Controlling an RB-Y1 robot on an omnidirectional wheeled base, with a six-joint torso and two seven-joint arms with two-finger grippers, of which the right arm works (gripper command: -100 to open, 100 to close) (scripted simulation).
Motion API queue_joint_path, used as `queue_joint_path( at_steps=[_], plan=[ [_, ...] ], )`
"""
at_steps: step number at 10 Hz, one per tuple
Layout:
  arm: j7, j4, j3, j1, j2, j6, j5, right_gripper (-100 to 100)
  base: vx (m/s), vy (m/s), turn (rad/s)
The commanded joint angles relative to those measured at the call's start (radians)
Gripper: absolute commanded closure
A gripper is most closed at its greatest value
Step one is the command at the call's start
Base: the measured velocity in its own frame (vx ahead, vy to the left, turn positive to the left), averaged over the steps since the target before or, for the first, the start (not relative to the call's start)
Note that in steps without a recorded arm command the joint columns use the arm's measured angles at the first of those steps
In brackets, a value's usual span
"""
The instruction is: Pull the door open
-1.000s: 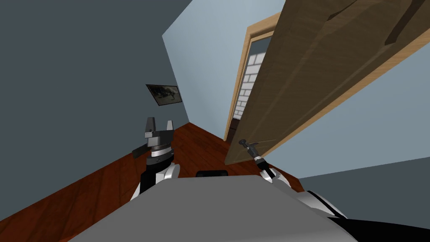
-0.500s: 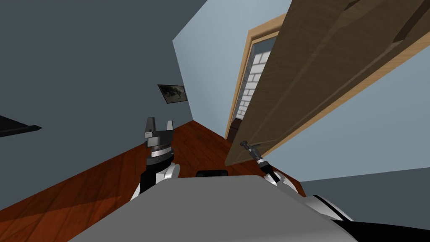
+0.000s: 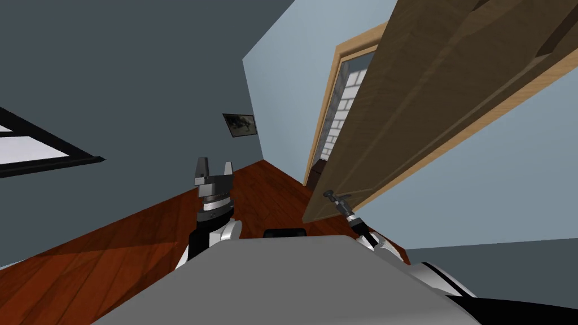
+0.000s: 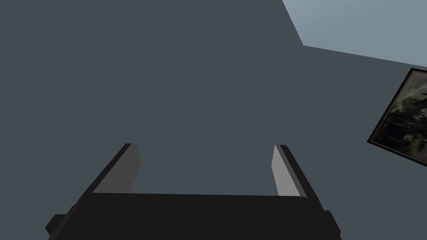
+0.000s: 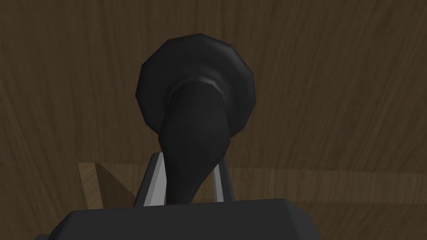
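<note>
A dark brown wooden door (image 3: 429, 96) stands ajar in a light wood frame (image 3: 330, 101). Its black handle (image 5: 192, 137) juts from a round black base (image 5: 196, 75) on the door panel (image 5: 333, 83). My right gripper (image 5: 188, 179) is shut on the handle, one finger on each side of it. In the head view the right gripper (image 3: 334, 198) meets the door's free edge low down. My left gripper (image 3: 214, 167) is raised to the left of the door, open, with nothing between its fingers (image 4: 283, 171).
Through the gap of the doorway shows a white brick wall (image 3: 341, 107). A dark grey wall (image 3: 141, 84) with a small framed picture (image 3: 240, 124) and a window (image 3: 34, 146) runs on the left. Reddish wooden floor (image 3: 113, 248) lies below.
The whole head view has shifted: the picture and the wall corner slid right and a window came in at the left, so I have turned. The door gap looks slightly wider.
</note>
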Motion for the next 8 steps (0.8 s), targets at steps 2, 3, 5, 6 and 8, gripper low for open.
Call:
queue_joint_path(
  at_steps=[2, 3, 5, 6, 8],
  plan=[
    [-0.003, 0.024, 0.002, 0.003, -0.007, -0.031, 0.001, 100, -0.224, -0.118, 0.193],
    [-0.004, 0.03, 0.002, 0.005, -0.01, -0.041, 0.001, 100, -0.237, -0.09, 0.202],
    [-0.006, 0.04, 0.003, 0.008, -0.015, -0.059, 0.001, 100, -0.214, -0.119, 0.181],
    [-0.007, 0.044, 0.003, 0.01, -0.017, -0.067, 0.001, 100, -0.22, -0.123, 0.183],
    [-0.008, 0.049, 0.006, 0.009, -0.014, -0.069, 0.002, 100, -0.162, -0.071, 0.103]
  ],
)
